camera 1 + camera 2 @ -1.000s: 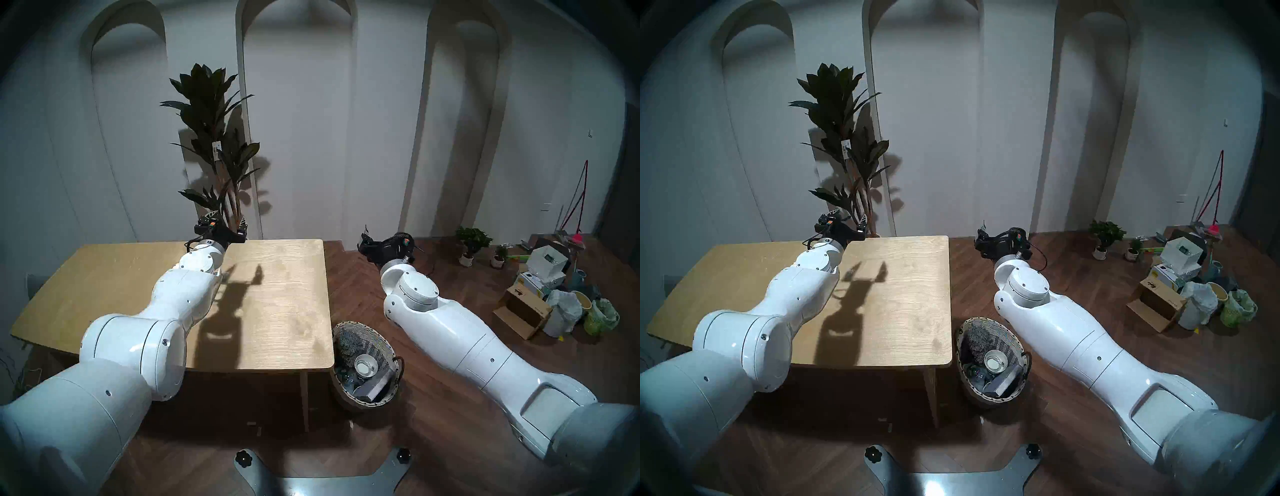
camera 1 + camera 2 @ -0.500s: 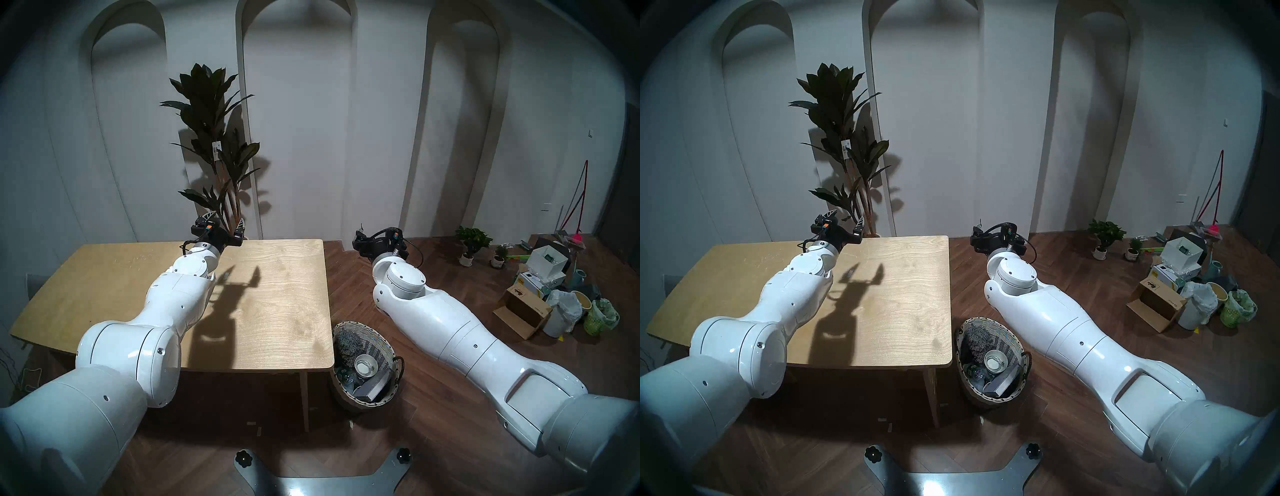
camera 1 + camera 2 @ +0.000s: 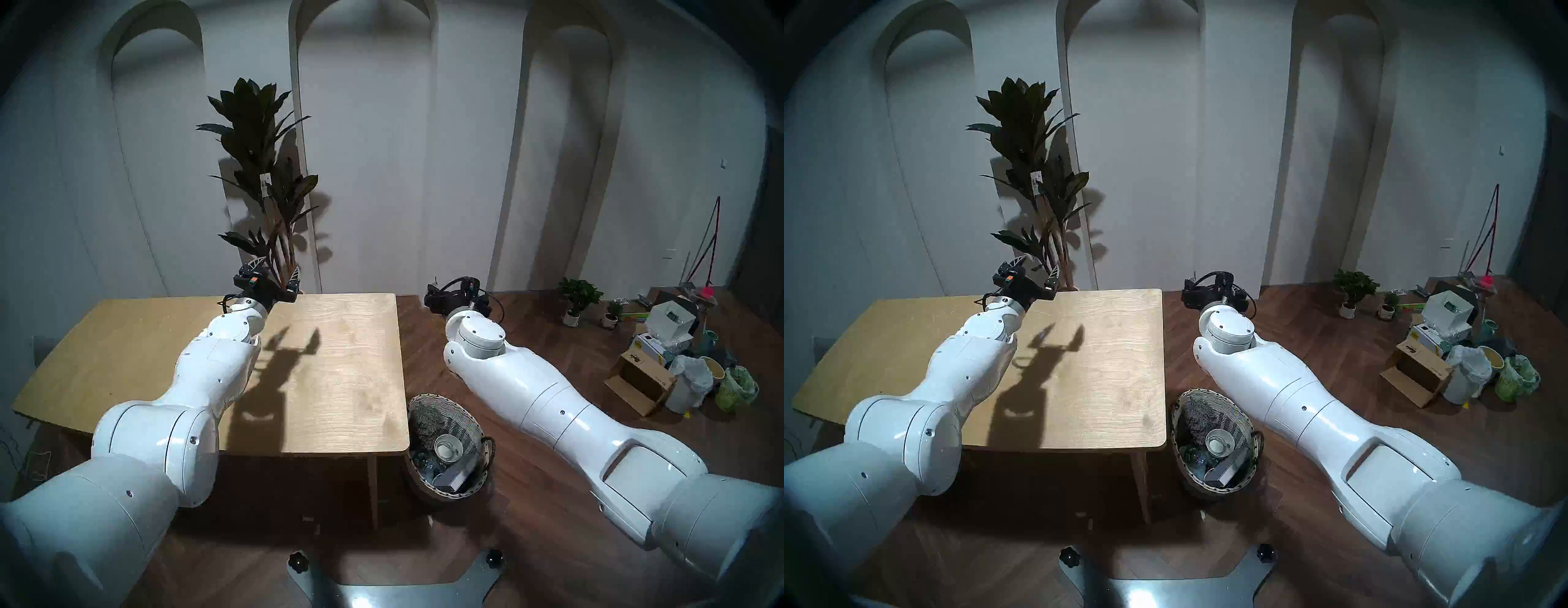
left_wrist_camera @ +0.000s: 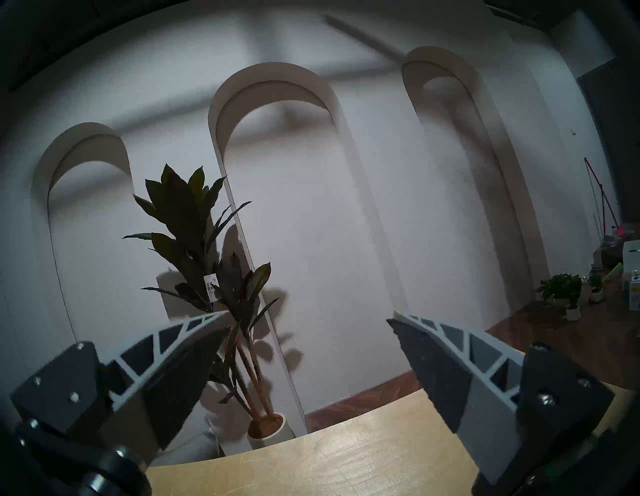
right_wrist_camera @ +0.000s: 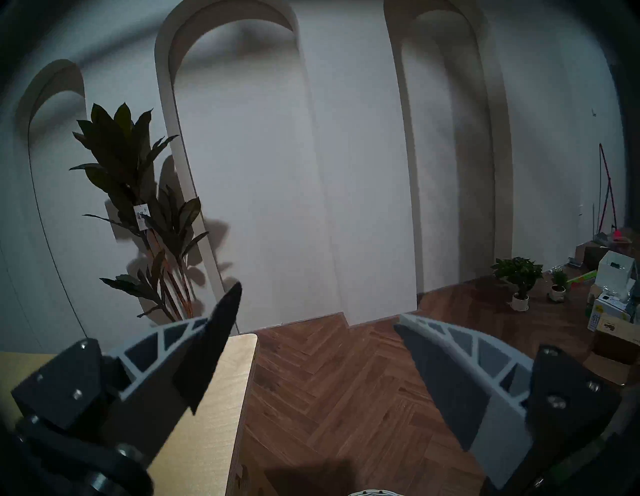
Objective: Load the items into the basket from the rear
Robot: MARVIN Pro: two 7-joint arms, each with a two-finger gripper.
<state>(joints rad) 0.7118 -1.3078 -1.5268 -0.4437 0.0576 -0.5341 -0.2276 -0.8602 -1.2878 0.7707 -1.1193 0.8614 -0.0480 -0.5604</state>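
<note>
basket (image 3: pixel 450 450) on floor just right of table (image 3: pixel 348 382), already holds stuff, likely loaded | table top bare; no bottle/cable seen | left gripper (image 4: pixel 308 346) spread wide, empty, raised over far edge | right gripper (image 5: pixel 317 332) spread wide, empty, over floor, still moving slowly left

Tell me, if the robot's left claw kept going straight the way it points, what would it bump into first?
Probably the tall dark-leaved potted plant beyond the wooden table's far edge. The open left gripper points roughly level over that edge, with stems showing between its fingers; otherwise the white arched wall. Depth is uncertain.
</note>
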